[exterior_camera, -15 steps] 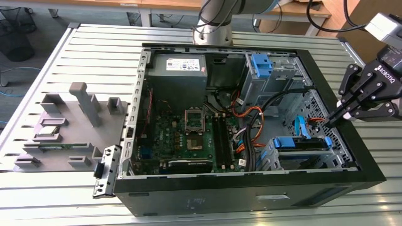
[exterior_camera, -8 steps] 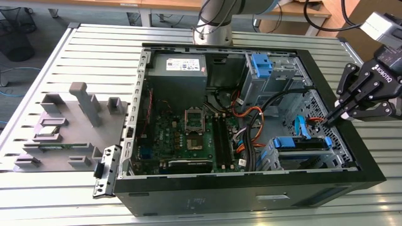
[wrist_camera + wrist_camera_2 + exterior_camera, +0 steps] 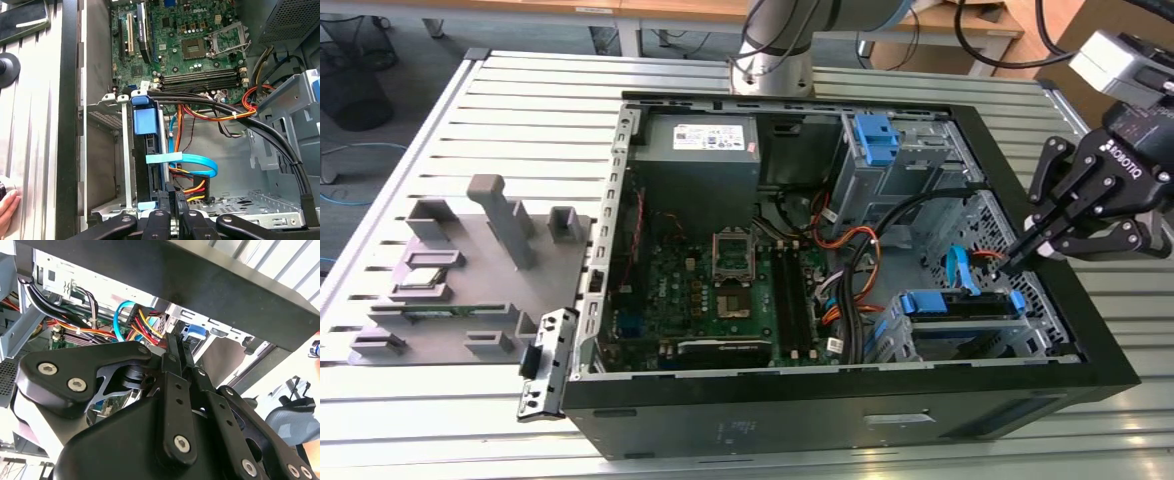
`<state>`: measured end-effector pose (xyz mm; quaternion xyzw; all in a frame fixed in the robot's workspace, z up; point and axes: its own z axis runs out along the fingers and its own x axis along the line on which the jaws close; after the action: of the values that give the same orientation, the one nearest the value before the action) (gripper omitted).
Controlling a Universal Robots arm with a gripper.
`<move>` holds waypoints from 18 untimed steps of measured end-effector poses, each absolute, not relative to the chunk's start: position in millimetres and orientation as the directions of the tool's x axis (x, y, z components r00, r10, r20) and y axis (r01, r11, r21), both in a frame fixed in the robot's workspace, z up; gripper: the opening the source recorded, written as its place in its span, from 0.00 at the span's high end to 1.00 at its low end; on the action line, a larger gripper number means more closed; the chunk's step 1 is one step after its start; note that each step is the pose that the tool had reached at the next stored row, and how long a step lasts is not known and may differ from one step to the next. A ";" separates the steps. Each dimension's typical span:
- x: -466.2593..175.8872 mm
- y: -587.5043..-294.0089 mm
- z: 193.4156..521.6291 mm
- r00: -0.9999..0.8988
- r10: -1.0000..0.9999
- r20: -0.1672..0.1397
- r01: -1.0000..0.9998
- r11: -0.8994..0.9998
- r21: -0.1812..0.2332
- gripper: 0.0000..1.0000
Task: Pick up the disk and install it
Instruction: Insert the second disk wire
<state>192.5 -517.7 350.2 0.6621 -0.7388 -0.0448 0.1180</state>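
The disk (image 3: 958,304), in its bright blue carrier, sits in the metal drive cage at the near corner of the open computer case (image 3: 1107,340), on the exterior view's right. In the first wrist view the disk (image 3: 148,150) shows edge-on between the cage walls. My gripper (image 3: 1015,257) hangs just above the cage, its thin black fingers nearly shut. In the first wrist view my gripper (image 3: 173,196) has its tips at the disk's rear end, beside a black connector (image 3: 194,187) with red and yellow wires. The second wrist view has my gripper (image 3: 178,347) pointing at the same wire bundle.
A blue flat cable (image 3: 186,161) loops beside the disk. A second blue bracket (image 3: 879,136) sits in the far bay, next to the grey power supply (image 3: 698,150). Thick black cables (image 3: 280,145) cross the case. A grey fixture (image 3: 454,262) stands outside. A hand (image 3: 7,209) rests outside the case.
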 end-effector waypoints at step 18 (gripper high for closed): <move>176.8 -519.5 349.9 -0.081 -0.991 0.107 -0.986 0.095 0.135 0.84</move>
<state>176.8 -519.5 349.9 0.6725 -0.7350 -0.0137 0.0852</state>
